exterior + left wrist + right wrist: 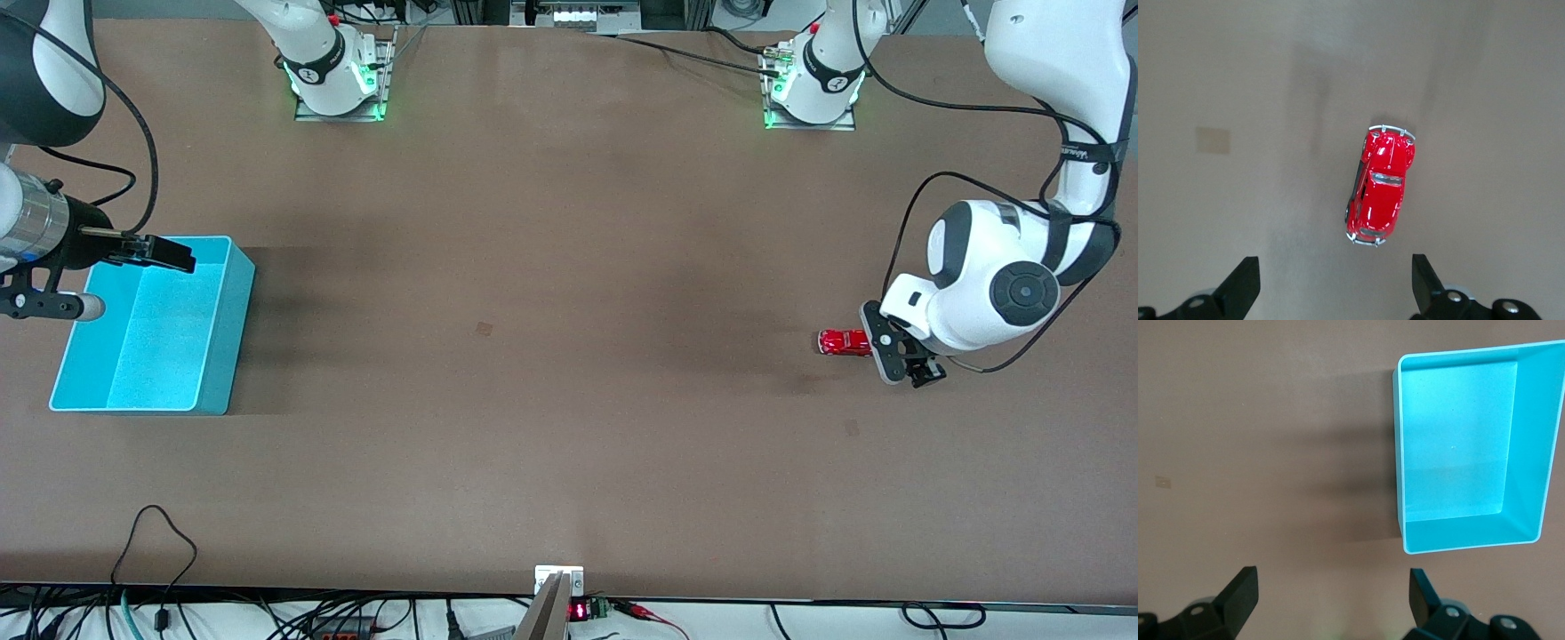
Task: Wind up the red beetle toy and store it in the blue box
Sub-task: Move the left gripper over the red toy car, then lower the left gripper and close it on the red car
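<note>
The red beetle toy (844, 342) sits on the brown table (551, 373) at the left arm's end, just beside the left gripper (902, 356), which hovers wide open and empty. The toy's long axis runs roughly square to the line between the fingers. The right gripper (133, 249), open and empty, waits over the blue box (222, 356), well apart.

a wide brown table (551, 267) with a matte top fills the scene, evenly lit from above, with soft shadows across it. a small darker patch (484, 329) marks its middle. black cables (160, 613) run along the white strip at the edge nearest the front camera.
</note>
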You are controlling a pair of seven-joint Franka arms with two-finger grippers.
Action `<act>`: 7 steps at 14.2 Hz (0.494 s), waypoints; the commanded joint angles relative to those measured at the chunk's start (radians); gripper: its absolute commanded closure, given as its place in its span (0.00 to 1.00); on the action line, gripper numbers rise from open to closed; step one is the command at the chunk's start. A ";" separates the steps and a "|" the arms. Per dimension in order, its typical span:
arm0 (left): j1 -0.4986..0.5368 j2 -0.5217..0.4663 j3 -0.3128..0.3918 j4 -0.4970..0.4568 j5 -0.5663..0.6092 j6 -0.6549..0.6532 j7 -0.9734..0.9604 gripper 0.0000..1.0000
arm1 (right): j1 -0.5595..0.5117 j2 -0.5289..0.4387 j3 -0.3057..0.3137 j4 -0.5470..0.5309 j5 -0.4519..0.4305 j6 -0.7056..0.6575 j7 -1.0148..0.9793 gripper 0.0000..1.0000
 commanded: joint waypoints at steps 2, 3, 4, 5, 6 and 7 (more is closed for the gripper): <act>0.004 -0.032 -0.006 -0.135 0.016 0.099 0.055 0.00 | -0.011 -0.006 0.005 0.006 -0.009 -0.015 -0.016 0.00; 0.004 -0.029 -0.007 -0.152 0.016 0.125 0.061 0.00 | -0.011 -0.006 0.005 0.006 -0.009 -0.015 -0.016 0.00; 0.004 -0.025 -0.007 -0.179 0.016 0.174 0.062 0.00 | -0.011 -0.006 0.005 0.006 -0.009 -0.015 -0.016 0.00; 0.004 -0.022 -0.009 -0.213 0.016 0.226 0.062 0.00 | -0.011 -0.004 0.005 0.006 -0.009 -0.015 -0.016 0.00; 0.004 -0.022 -0.013 -0.235 0.016 0.265 0.064 0.00 | -0.011 -0.004 0.005 0.006 -0.009 -0.015 -0.016 0.00; 0.001 -0.019 -0.013 -0.239 0.016 0.279 0.064 0.00 | -0.011 -0.004 0.005 0.006 -0.009 -0.015 -0.014 0.00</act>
